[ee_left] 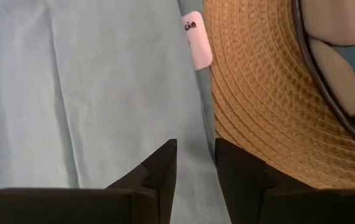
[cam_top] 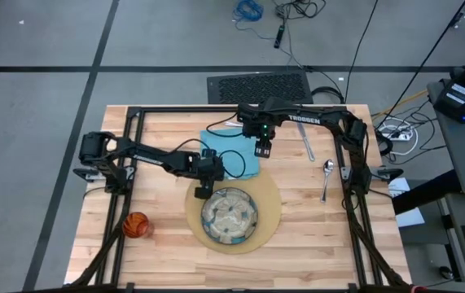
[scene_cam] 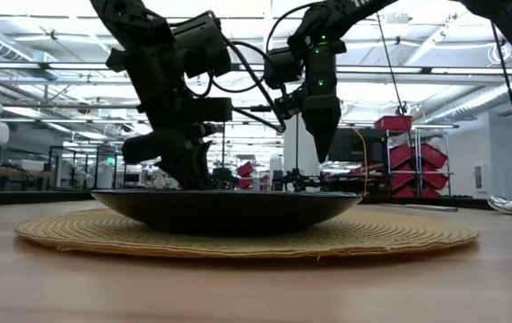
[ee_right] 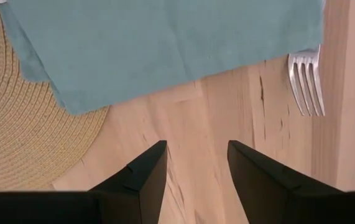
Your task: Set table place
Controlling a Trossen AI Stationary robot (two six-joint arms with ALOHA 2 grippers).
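- The table [cam_top: 297, 244], a large top of light wooden planks in a black metal frame, stands on a grey floor strewn with cables.
- A round tan woven mat [cam_top: 269, 195] near mid-table carries a blue-and-cream patterned plate [cam_top: 230, 215].
- A light-blue cloth napkin [cam_top: 230, 150] overlaps the mat's far edge.
- Left gripper [ee_left: 194, 152] hovers over the napkin's edge, jaws parted, empty.
- Right gripper [ee_right: 196, 155] hangs over bare wood, released.

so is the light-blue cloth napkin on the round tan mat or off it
Partly on: the near edge of the light-blue cloth napkin overlaps the round tan woven mat; the rest lies on the wooden table.
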